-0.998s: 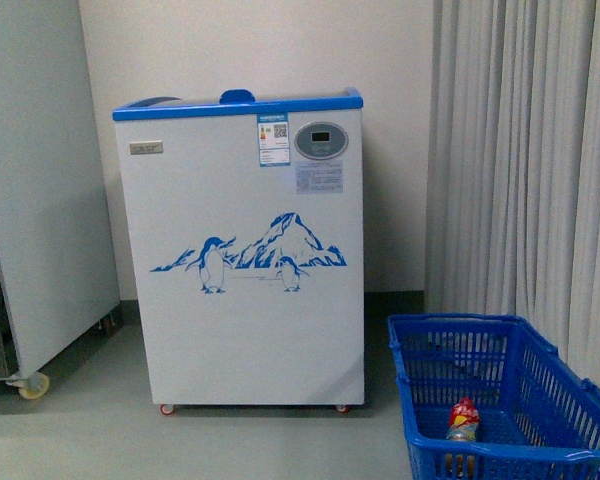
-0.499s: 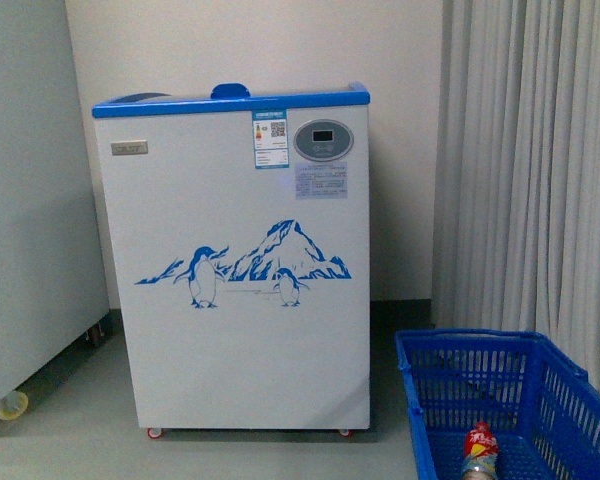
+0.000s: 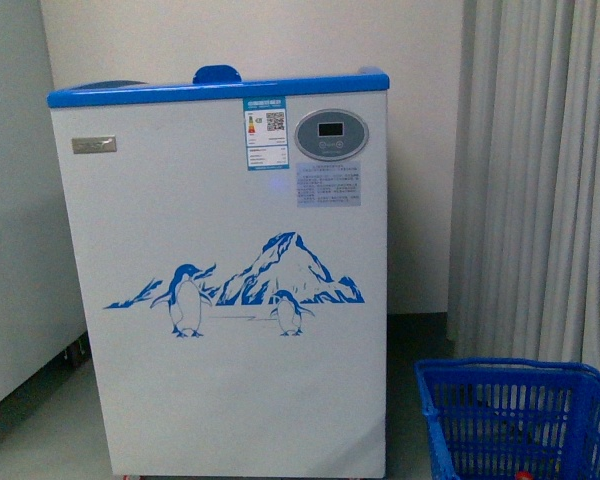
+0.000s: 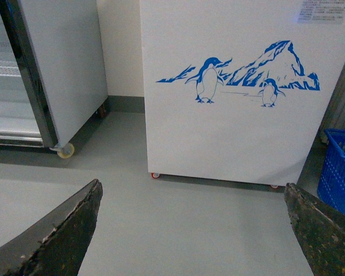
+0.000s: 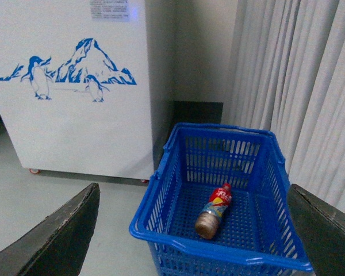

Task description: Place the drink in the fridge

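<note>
The fridge (image 3: 220,300) is a white chest freezer with a blue rim, a penguin-and-mountain decal and an oval grey display. It fills the front view and also shows in the left wrist view (image 4: 236,132) and the right wrist view (image 5: 75,126). The drink (image 5: 214,211) is a small bottle with a red cap and red label. It lies on its side in the blue basket (image 5: 218,248), on the floor to the right of the fridge. My right gripper (image 5: 192,187) is open and empty above the basket's near side. My left gripper (image 4: 191,187) is open and empty over bare floor before the fridge.
A pale tall cabinet (image 4: 63,69) on castors stands left of the fridge, with a floor gap between them. Grey-white curtains (image 3: 540,180) hang at the right, behind the basket (image 3: 510,375). The floor (image 4: 178,230) is grey.
The front view has come closer to the fridge, which now looks larger. The basket has slid to the lower right corner and the bottle has almost dropped out of that view.
</note>
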